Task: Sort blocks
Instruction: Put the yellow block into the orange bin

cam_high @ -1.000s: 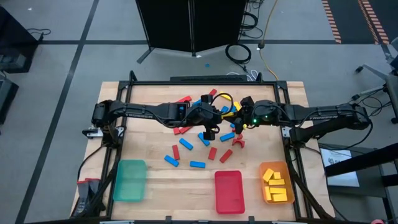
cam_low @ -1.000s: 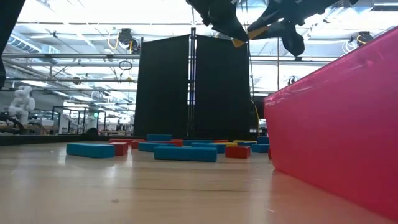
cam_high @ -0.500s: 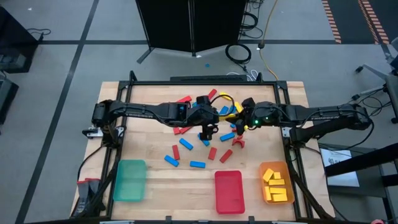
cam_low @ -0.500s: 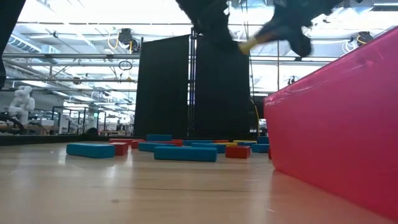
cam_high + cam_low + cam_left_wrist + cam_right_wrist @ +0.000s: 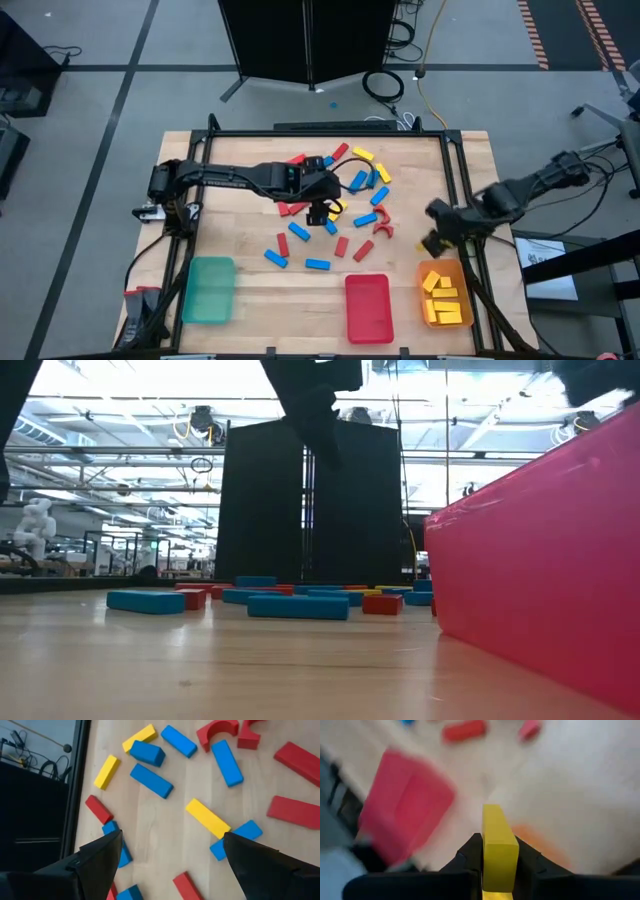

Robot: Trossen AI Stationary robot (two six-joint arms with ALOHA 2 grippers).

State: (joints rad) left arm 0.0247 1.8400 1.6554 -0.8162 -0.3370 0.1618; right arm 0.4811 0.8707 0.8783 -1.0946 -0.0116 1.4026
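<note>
Red, blue and yellow blocks (image 5: 335,215) lie scattered flat on the wooden table's middle. My left gripper (image 5: 320,214) hangs open above them, pointing slantwise down. In its wrist view the left gripper (image 5: 172,852) has a yellow block (image 5: 207,818) and a blue one (image 5: 235,839) on the table below the gap. My right gripper (image 5: 433,243) is at the table's right side, just beyond the orange tray (image 5: 444,296), shut on a yellow block (image 5: 497,837). My right gripper pinches the yellow block's two side faces (image 5: 496,862) between its two fingers. The block lies along the fingers and its free end (image 5: 492,815) sticks out past their tips. It is lifted clear of the table, and the fingers slant downward.
Three trays stand along the near edge: green (image 5: 208,290) at the left, red (image 5: 367,307) in the middle, and orange at the right with several yellow blocks in it. In the low view the red tray's wall (image 5: 540,590) fills the right side. A black frame rims the table.
My right gripper has swung quickly from the table's middle toward the right and near edges, carrying the yellow block toward the orange tray and tipping downward. The block, earlier between both grippers, has left my left gripper, which has drawn slightly left and tipped down over the blocks.
</note>
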